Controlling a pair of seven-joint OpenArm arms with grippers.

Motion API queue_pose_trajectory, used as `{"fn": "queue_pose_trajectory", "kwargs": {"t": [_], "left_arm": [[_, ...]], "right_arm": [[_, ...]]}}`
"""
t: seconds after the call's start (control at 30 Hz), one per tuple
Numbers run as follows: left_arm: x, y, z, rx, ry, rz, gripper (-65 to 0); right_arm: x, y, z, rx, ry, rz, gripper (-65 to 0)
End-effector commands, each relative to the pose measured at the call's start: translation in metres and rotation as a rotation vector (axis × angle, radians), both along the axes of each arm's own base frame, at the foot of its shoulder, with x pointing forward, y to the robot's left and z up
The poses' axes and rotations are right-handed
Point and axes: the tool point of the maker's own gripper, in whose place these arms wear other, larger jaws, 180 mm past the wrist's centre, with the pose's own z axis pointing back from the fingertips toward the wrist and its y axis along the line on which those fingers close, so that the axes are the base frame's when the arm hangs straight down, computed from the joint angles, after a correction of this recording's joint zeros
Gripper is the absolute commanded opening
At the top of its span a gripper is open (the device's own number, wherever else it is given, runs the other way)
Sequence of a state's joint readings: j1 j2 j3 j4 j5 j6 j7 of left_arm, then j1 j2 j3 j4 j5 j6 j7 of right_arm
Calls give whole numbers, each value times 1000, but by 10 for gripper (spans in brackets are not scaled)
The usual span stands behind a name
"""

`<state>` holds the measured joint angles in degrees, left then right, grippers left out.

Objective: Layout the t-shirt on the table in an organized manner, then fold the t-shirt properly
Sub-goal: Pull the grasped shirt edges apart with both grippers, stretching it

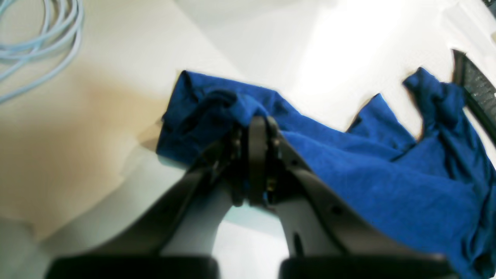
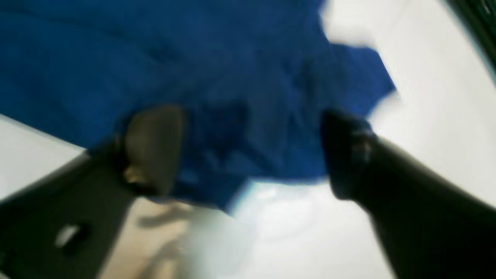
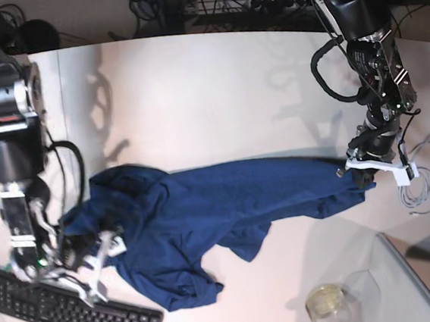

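White table [image 3: 208,93] w/ strong glare. Dark area beyond far edge, tangled cables [image 3: 207,2]. Black keyboard [image 3: 62,309] at near corner, pale coiled cable [image 3: 423,183] opposite, grey translucent tray [image 3: 410,287] nearby.

blurred — right hand [image 2: 248,151] | cut off — t-shirt [image 2: 155,69] at frame top

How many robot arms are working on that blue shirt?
2. One arm is at the shirt's left end by the keyboard; the other arm is pinching its right end.
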<state>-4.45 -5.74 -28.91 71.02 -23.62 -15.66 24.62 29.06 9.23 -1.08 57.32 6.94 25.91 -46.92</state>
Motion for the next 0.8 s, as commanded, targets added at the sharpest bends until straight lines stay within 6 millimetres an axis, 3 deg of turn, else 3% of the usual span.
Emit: {"fn": "queue_pose_trajectory", "kwargs": {"t": [0.0, 0.1, 0.17, 0.23, 0.3, 0.4, 0.7, 0.77], "left_arm": [[9, 4, 16, 12, -57, 3, -650], [5, 5, 13, 13, -48, 3, -650], [0, 5, 10, 17, -40, 4, -650], [0, 5, 10, 17, -40, 4, -650], [-1, 5, 10, 18, -40, 3, -650], [-2, 5, 9, 18, -37, 3, -650], [-9, 9, 4, 20, -23, 12, -650], [-9, 9, 4, 20, -23, 12, -650]], "right_arm": [[1, -19, 16, -4, -62, -39, -92], [-49, -33, 11, -1, -100, -94, -120], [-79, -21, -9, 22, -64, -92, -120], [-92, -6, -29, 75, -49, -96, -120], [-93, 7, -41, 133, -77, -104, -120], [-91, 11, -55, 166, -68, -119, -122], [-82, -2, -77, 180, -26, -154, -128], [-82, -3, -82, 184, -4, -160, -159]]}}
